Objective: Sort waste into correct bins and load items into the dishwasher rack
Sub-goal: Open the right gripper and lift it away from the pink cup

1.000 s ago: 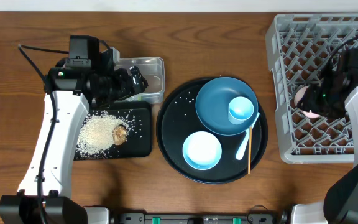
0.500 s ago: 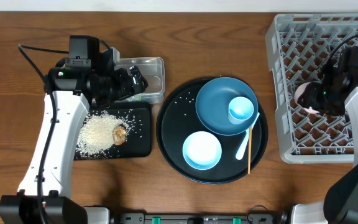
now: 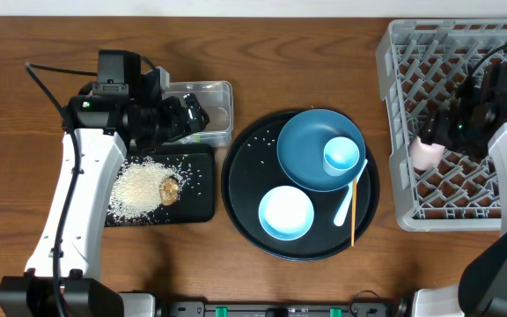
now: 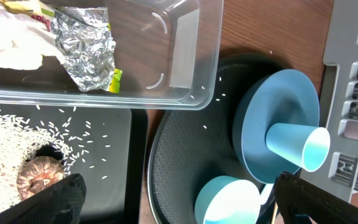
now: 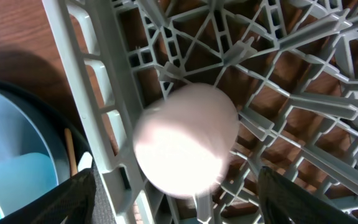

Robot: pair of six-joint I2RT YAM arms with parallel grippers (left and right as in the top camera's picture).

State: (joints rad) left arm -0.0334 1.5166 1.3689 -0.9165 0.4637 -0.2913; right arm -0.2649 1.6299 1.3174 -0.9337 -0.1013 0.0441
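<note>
Just inside one wall of the large grey lattice dishwasher rack (image 3: 438, 53), the pinkish-white cup (image 5: 185, 140) rests on the grid, judged loaded since the right gripper (image 5: 179, 199) stands with jaws apart, clear of it, while the left gripper (image 4: 179, 198) hangs open by the clear plastic tub (image 4: 191, 62) of crumpled silver wrappers (image 4: 86, 37).

The brown wooden table (image 3: 306, 53) carried four containers directly on its surface. At the left, a clear plastic tub (image 3: 223, 110) stood just behind a shallow black rectangular tray (image 3: 199, 202). A large round black tray (image 3: 245, 176) occupied the centre, and a grey lattice rack (image 3: 393, 132) stood at the right edge.
</note>
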